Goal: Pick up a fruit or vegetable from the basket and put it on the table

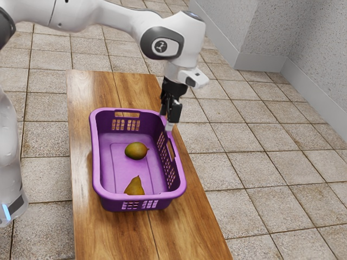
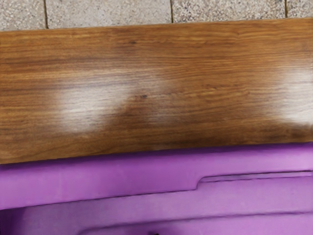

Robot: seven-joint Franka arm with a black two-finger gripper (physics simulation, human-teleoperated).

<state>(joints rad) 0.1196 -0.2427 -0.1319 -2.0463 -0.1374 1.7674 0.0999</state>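
Observation:
My gripper [image 1: 169, 123] hangs by the purple basket's long side at the exterior view's right, close to the rim near the upper right corner; whether it is open or shut cannot be made out. Inside the basket [image 1: 98, 157], a rounded green-brown fruit [image 1: 136, 151], perhaps a mango, lies on the floor around the middle. A pear [image 1: 135, 187] rests by the end wall lower in the exterior view, its bottom hidden by the rim. In the wrist view, the basket [image 2: 107, 178] shows its rim and part of its inside, with a tiny dark spot at the picture's edge.
The wooden table [image 1: 89, 227] extends past the basket at both ends, with a narrower strip along its sides. Its bare wood [image 2: 146, 93] and long edge appear in the wrist view, with floor tiles [image 2: 107, 12] beyond. Grey walls [image 1: 260, 32] stand farther off.

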